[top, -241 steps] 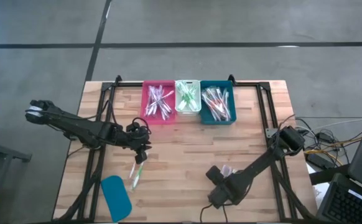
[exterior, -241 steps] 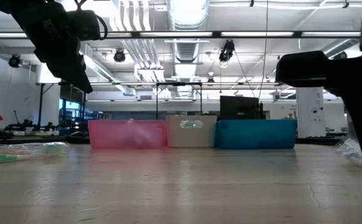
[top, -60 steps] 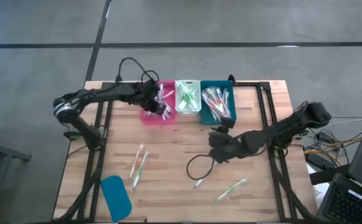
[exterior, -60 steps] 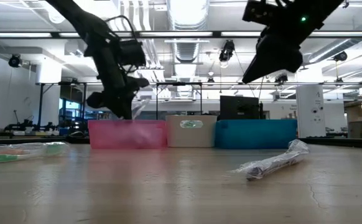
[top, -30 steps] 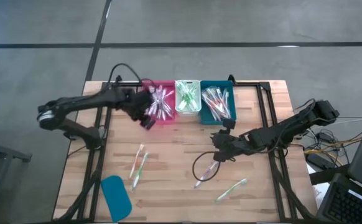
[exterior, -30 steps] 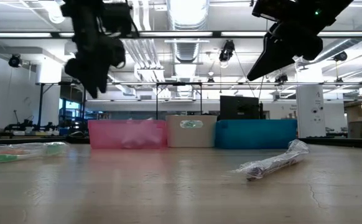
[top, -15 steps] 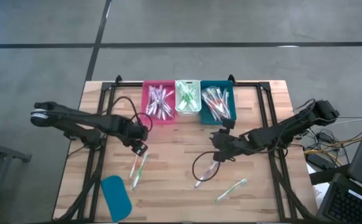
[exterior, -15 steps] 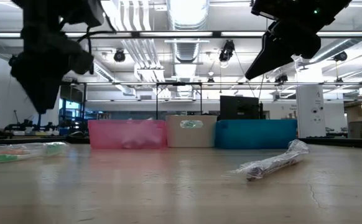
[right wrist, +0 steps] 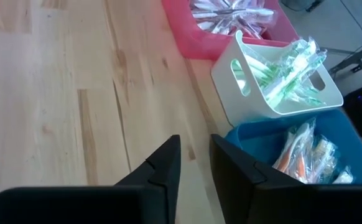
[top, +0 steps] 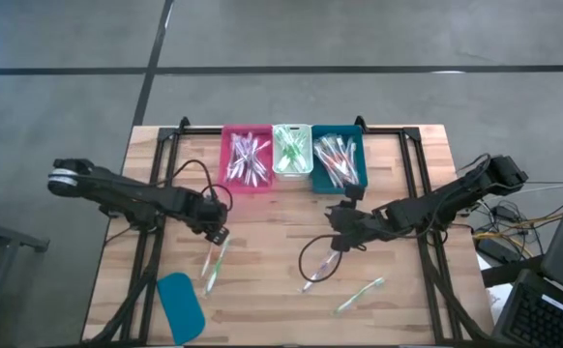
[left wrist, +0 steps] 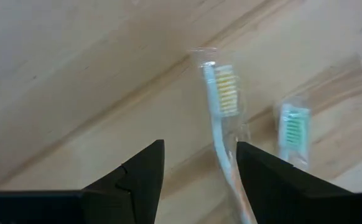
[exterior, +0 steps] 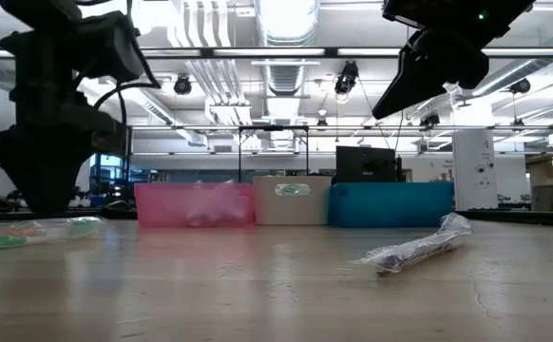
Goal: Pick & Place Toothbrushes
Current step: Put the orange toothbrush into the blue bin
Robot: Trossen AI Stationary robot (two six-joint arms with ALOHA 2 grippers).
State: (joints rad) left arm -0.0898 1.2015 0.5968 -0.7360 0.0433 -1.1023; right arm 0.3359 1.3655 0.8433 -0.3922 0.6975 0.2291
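Toothbrushes everywhere on this one. My left claw [left wrist: 193,168] sits low over the surface [top: 272,217], spread open with nothing in it, straddling a wrapped yellow-bristled toothbrush [left wrist: 221,118]. A green-bristled one [left wrist: 292,130] lies just beside that, toward 3 o'clock of it in the wrist view. Seen from above, the pair lies at about 6 o'clock of the claw.

Main worry: those two are so close that closing could drag the neighbour's wrapper along, or pinch only crinkly plastic and let the brush slide out on the lift.

My right claw [right wrist: 193,165] hangs mid-surface, fingers a narrow gap apart, apparently empty. Two more brushes [top: 359,292] lie around its 6 o'clock. The pink bin [top: 228,184], white bin [top: 292,170] and teal bin [top: 338,185] wait at 12 o'clock, already holding brushes, so a sloppy drop could bounce off the heap. A teal lid [top: 179,298] lies near the front left edge.
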